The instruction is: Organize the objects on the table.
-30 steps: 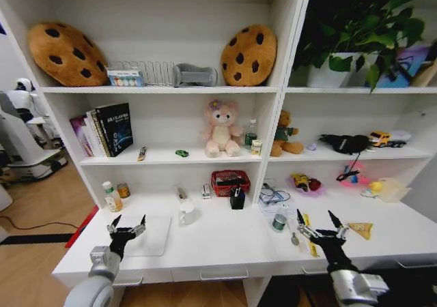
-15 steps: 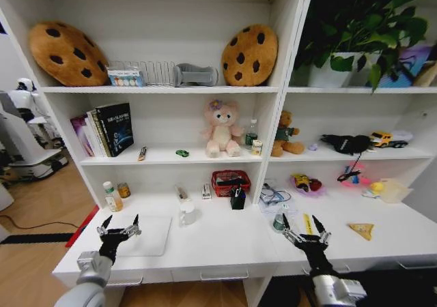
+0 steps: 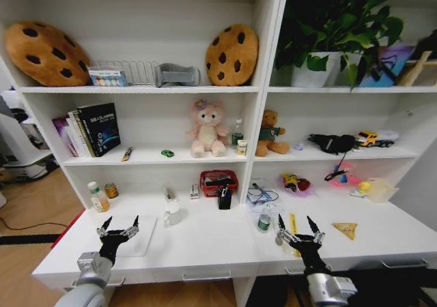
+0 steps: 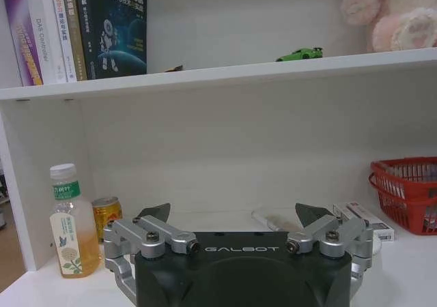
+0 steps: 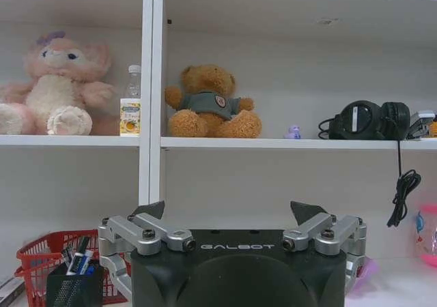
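The long white table (image 3: 218, 249) carries scattered objects. A flat pale slab, apparently a closed laptop (image 3: 145, 244), lies at the left, and my left gripper (image 3: 117, 228) hovers open over its near corner. Behind it stand a green-labelled bottle (image 3: 99, 198) (image 4: 68, 218) and a small can (image 3: 111, 191). My right gripper (image 3: 293, 226) is open above a long yellow strip (image 3: 293, 220), beside a small green tin (image 3: 264, 222). A tiny green toy car (image 3: 167, 153) (image 4: 300, 53) sits on the shelf above. Both wrist views show spread, empty fingers: left gripper (image 4: 233, 215), right gripper (image 5: 229, 211).
A red basket (image 3: 218, 182), a black pen holder (image 3: 224, 198) and a white mug (image 3: 172, 215) stand mid-table. A yellow wedge (image 3: 346, 230) lies at the right. Shelves with plush toys, books and headphones rise behind. Drawer handles (image 3: 205, 277) line the front edge.
The whole picture has slid left as the camera moved. My right gripper has drifted slightly left, toward the green tin. Both grippers stay open and empty.
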Robot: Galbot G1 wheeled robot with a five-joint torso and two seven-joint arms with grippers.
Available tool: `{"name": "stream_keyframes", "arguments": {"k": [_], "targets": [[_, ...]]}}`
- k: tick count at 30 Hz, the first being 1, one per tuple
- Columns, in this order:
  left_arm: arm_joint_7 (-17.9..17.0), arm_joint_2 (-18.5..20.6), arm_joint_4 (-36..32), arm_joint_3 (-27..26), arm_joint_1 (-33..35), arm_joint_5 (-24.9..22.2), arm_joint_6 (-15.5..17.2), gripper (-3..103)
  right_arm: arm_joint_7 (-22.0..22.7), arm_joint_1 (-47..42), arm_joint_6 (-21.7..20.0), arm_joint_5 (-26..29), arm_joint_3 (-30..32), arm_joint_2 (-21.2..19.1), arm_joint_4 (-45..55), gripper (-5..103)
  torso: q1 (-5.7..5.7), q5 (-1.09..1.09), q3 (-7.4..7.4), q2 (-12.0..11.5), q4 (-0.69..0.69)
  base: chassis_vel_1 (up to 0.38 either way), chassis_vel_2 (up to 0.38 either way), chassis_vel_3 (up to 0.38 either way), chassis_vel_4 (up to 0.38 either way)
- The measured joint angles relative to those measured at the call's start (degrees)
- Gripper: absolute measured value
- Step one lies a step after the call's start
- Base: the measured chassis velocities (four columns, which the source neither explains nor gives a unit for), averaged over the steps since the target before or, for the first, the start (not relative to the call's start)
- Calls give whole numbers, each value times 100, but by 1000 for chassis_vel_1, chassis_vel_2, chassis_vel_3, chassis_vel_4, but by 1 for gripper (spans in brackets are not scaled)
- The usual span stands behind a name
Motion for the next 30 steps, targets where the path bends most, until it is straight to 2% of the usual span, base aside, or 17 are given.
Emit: {"name": "stream_keyframes", "arguments": {"k": [4,8,9,11,14,16,21,30], "targets": [[0,15,27,17,18,0,16,100,6,289,-51,180,-102,-81,-202,100,-1,-3,0,0,0,0,0,0,0],[-4,47,69,23,30,-1,23,100,66,1061,-408,617,-315,-487,-774,100,-1,-2,0,0,2,7,5,-13,-9],[-4,47,69,23,30,-1,23,100,66,1061,-408,617,-315,-487,-774,100,-1,-2,0,0,2,0,0,0,0],[-8,40,107,36,40,-1,30,100,120,1450,-594,789,-477,-783,-1070,100,0,-2,0,0,4,0,0,0,0],[-8,30,115,45,40,0,31,100,124,1532,-656,860,-543,-876,-1134,100,0,-1,1,0,2,0,0,0,0],[-8,5,148,65,39,4,32,100,129,1779,-825,1003,-823,-1113,-1371,100,0,-2,0,-1,-1,0,0,0,0],[-15,23,170,42,-3,-34,32,100,202,2127,-1011,1199,-1218,-1217,-1614,100,-1,-2,0,0,1,0,0,0,0],[-55,41,176,37,-84,-111,54,100,296,2657,-1123,1406,-1561,-1433,-1968,100,0,-2,0,-1,1,0,0,0,0]]}}
